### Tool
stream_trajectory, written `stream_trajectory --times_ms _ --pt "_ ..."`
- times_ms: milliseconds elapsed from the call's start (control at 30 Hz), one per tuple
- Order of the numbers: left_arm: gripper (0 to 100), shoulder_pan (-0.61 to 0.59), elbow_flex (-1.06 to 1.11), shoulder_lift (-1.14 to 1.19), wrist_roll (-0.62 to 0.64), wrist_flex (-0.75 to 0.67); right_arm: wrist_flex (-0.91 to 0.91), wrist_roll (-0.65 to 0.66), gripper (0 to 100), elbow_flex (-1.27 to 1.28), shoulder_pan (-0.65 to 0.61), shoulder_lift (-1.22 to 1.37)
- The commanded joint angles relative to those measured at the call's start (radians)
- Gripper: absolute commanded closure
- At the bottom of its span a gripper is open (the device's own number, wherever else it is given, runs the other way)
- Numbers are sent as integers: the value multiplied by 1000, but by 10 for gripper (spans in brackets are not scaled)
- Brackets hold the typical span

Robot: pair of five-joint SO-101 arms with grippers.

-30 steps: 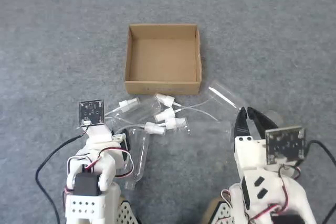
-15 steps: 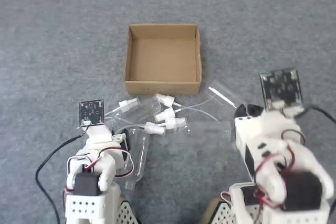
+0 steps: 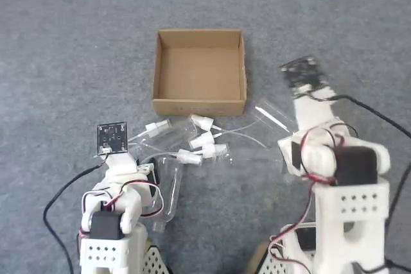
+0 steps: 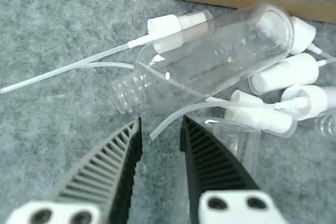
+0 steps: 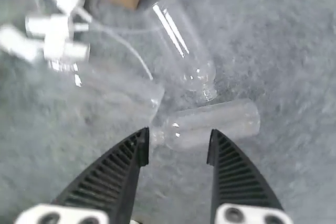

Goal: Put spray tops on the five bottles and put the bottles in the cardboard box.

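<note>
**Loosely strewn bottles below the box**

One open, square cardboard box (image 3: 199, 106) sits upper centre on the grey felt-like table (image 3: 64, 49). Below it lie five white spray tops (image 3: 204, 139) with thin tubes, and five clear cylindrical bottles (image 3: 273, 117) can be counted. The left gripper (image 4: 160, 129) is narrowly parted, the right gripper (image 5: 176, 137) wider. Both hold nothing.

We are looking down from the high view, well above the grey table (image 3: 77, 49), with the cardboard box (image 3: 199, 104) toward 12 o'clock, the left arm (image 3: 112, 216) rising at 7 o'clock and the right arm (image 3: 334, 178) at 5 o'clock. From the left wrist we are peering close past the left gripper (image 4: 160, 124) at the spray tops (image 4: 176, 24) and a clear bottle (image 4: 210, 61). From the right wrist we are gazing from farther up, past the right gripper (image 5: 178, 132), at three bottles (image 5: 210, 124). All three views are sharing the spray tops and the box's front wall.
</note>
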Motion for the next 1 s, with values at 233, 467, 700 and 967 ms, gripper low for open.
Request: stream_trajectory --times_ms 233,467,700,967 --pt "888 -2 -8 -12 6 5 10 497 831 -60 61 179" --pt "888 -2 -8 -12 6 5 10 756 809 -60 166 309" --pt "888 -2 -8 -12 6 5 10 918 642 -49 200 363" --pt "888 -2 -8 -12 6 5 -38 1091 643 92 193 366"
